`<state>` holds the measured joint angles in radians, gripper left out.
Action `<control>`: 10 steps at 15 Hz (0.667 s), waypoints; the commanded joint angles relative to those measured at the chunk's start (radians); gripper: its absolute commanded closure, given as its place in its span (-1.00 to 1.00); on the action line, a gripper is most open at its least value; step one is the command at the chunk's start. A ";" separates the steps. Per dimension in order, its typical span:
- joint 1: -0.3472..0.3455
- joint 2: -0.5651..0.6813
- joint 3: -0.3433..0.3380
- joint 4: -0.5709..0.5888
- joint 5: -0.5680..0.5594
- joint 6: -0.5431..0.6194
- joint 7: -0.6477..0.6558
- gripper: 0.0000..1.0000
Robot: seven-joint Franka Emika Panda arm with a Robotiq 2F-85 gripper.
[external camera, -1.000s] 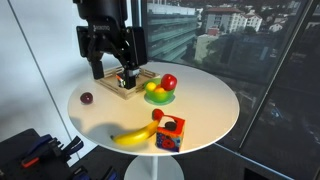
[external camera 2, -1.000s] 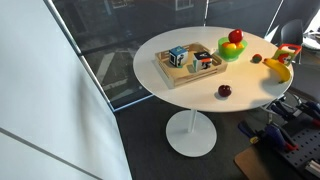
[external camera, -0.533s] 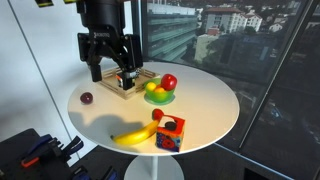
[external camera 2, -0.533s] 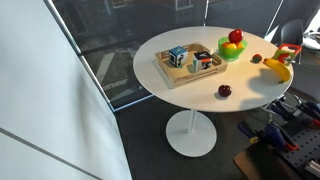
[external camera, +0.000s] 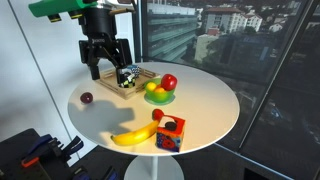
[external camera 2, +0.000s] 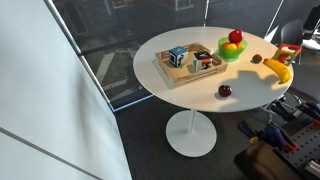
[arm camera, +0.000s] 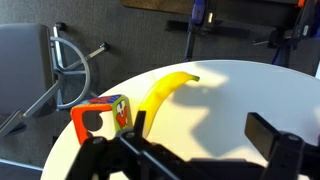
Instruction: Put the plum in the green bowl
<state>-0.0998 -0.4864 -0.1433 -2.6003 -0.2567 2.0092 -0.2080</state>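
Glass-walled room, round white bench [external camera: 205,115]: hand [external camera: 107,67] has lowered slightly above the bench near the banana, fingers wide, empty. Plum [external camera: 86,98] unmoved at the bench's 9 o'clock edge, well apart from green bowl [external camera: 157,101] towards 12. Pick not started; judged still repositioning.

Plum [external camera: 86,98] sits alone on bare tabletop [external camera: 205,100], open from above. Green bowl [external camera: 160,101] crowded: red apple [external camera: 169,82], yellow fruit [external camera: 153,90] inside. Wooden tray [external camera: 128,84] just beside bowl; banana [external camera: 130,136] and coloured cube [external camera: 168,133] close together.
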 commanded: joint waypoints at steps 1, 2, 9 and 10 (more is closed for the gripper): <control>0.023 0.009 0.053 -0.021 0.034 0.043 0.097 -1.00; 0.032 0.011 0.066 -0.028 0.047 0.057 0.120 -1.00; 0.102 0.033 0.121 -0.104 0.174 0.243 0.184 -1.00; 0.110 0.036 0.126 -0.114 0.189 0.273 0.183 -1.00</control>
<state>-0.0074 -0.4525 -0.0331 -2.6847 -0.1068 2.2060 -0.0475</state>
